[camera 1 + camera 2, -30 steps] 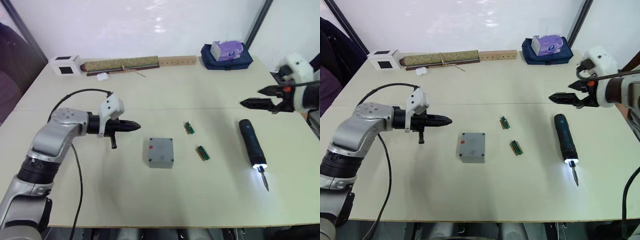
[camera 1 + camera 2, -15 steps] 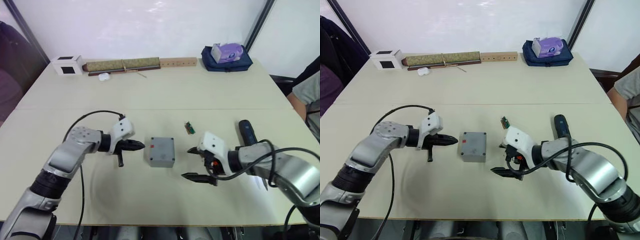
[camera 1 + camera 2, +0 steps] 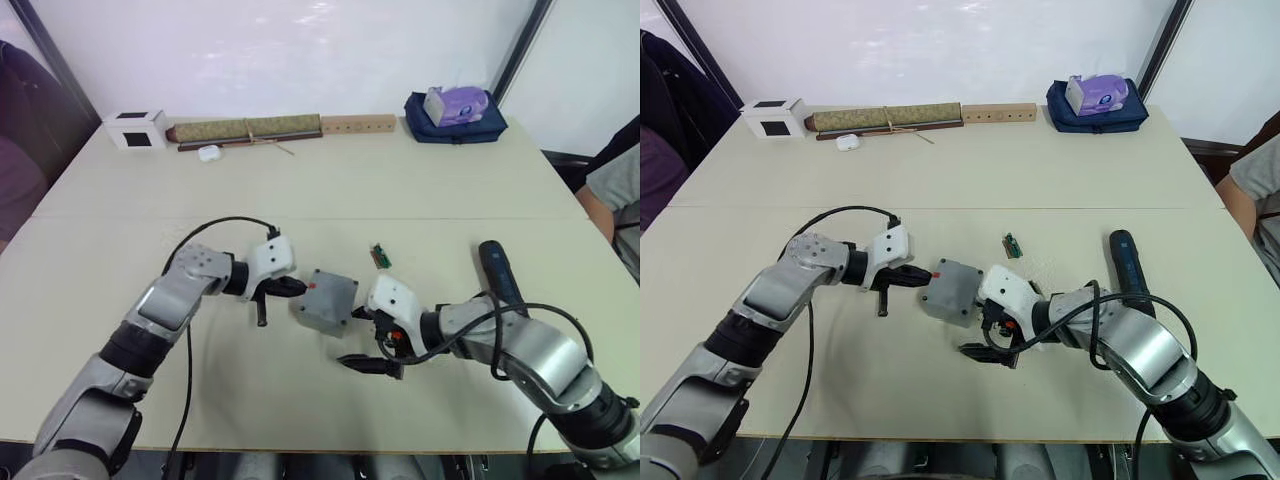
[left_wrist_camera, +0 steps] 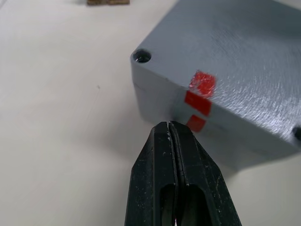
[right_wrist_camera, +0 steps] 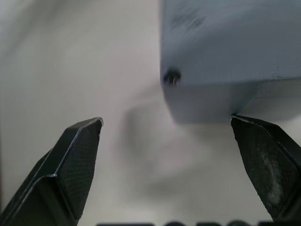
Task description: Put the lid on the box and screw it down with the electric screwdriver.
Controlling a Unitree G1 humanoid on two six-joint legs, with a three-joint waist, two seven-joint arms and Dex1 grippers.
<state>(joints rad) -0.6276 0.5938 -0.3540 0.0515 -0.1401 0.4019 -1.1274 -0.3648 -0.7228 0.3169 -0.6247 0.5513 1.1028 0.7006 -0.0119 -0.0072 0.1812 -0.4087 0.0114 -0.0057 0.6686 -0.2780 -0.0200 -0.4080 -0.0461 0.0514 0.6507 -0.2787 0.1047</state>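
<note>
A pale beige worktop (image 3: 330, 180) stands against a white wall, with a seam running across its middle. Along the far edge lie a white cube (image 3: 133, 129), a long roll (image 3: 245, 130), a wooden strip (image 3: 357, 124) and a dark blue bag (image 3: 455, 112) with a purple pack on it. A person's sleeve (image 3: 615, 185) shows past the right edge.

The box (image 3: 327, 301) sits near the centre, lid on, tilted, with red marks on its left side. The left gripper (image 4: 170, 129) has its jaws clenched together on nothing, tips at the box's left wall. The right gripper (image 3: 372, 338) has its jaws released wide, one tip touching the box's right corner.

The electric screwdriver (image 3: 498, 270) lies to the right, partly behind the right arm. A small green board (image 3: 380, 256) lies behind the box. The near-left and far-middle stretches of the worktop are bare.
</note>
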